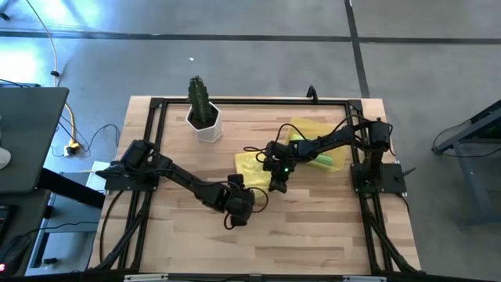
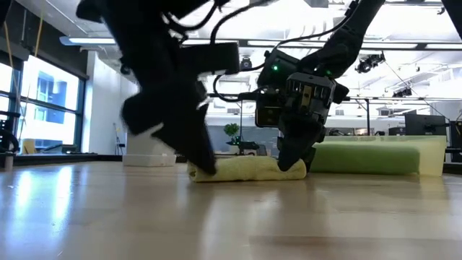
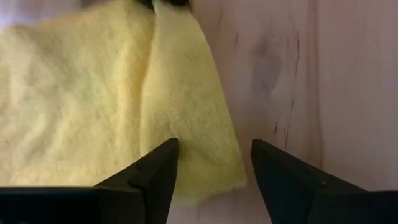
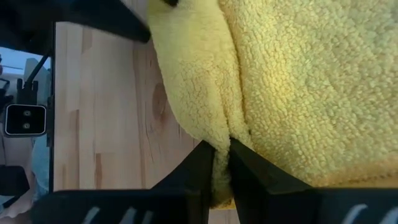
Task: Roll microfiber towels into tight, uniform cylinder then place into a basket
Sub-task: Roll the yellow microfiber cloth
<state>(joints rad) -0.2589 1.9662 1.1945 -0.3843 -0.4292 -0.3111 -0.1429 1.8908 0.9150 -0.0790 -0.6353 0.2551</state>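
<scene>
Left claw [image 3: 211, 180] spread, low over yellow towel [image 3: 93, 99] corner; right claw [image 4: 222, 165] pinching towel fold.

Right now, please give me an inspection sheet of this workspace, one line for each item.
Surface: wood table, black frame.
Job's things: yellow towel half rolled at mid-table; green towel rolled in the basket.
Clutter: cactus pot at the far edge.
Grippers: left gripper open over the yellow towel's edge; right gripper shut on a fold of it.
Cables: yellow cable on the floor.
Surroundings: grey floor, laptop.
</scene>
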